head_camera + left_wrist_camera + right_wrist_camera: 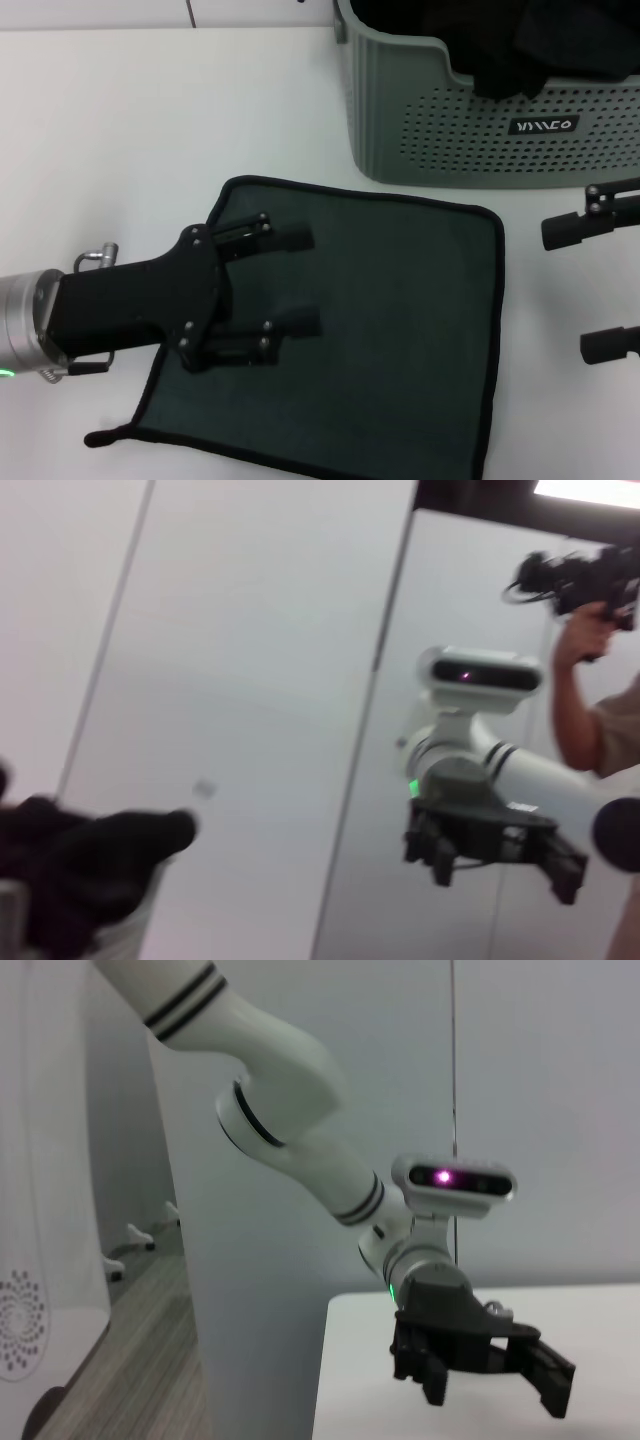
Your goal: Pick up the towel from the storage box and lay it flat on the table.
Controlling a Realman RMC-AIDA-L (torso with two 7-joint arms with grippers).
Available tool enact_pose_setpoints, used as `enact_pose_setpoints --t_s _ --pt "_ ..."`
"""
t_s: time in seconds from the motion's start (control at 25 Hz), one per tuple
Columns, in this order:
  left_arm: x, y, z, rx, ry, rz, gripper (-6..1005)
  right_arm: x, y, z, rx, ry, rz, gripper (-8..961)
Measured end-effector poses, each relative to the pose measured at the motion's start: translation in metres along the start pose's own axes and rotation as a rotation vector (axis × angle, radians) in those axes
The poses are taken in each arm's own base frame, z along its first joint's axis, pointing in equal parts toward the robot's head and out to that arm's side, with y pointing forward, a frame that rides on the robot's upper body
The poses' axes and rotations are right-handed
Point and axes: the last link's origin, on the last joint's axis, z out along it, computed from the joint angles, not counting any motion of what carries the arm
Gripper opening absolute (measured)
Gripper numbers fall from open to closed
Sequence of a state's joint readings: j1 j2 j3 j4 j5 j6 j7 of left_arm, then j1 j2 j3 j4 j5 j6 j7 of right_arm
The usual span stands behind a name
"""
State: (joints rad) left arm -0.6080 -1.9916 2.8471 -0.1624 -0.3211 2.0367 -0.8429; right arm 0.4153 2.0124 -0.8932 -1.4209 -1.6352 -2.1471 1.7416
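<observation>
Left gripper [305,281] over the towel [400,330], fingers spread apart, nothing between them — towel lying dark-green side up, flat on the table [150,120] beneath and ahead of the fingertips, small black loop trailing at the corner nearest the wrist. Storage box [480,140] beyond the towel's far edge, black fabric [500,50] heaped inside. Right gripper [595,285] off the towel's right edge, jaws apart — empty.

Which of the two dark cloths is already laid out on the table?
The dark green towel, spread flat on the white table under the open left gripper. The black fabric is bunched inside the storage box.
</observation>
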Motion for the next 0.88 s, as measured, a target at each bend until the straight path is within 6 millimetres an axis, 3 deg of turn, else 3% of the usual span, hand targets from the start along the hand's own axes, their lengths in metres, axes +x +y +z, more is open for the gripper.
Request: enact_pose_setpoints --t_s 0.4,0.88 --pt "0.004 0.012 0.014 -0.109 0.082 0.100 786 0.005 0.005 -0.002 -0.002 -0.075 -0.030 754" --pt "0.004 0.014 0.014 -0.116 0.089 0.100 787 0.009 0.002 0.000 -0.014 -0.105 -0.025 755"
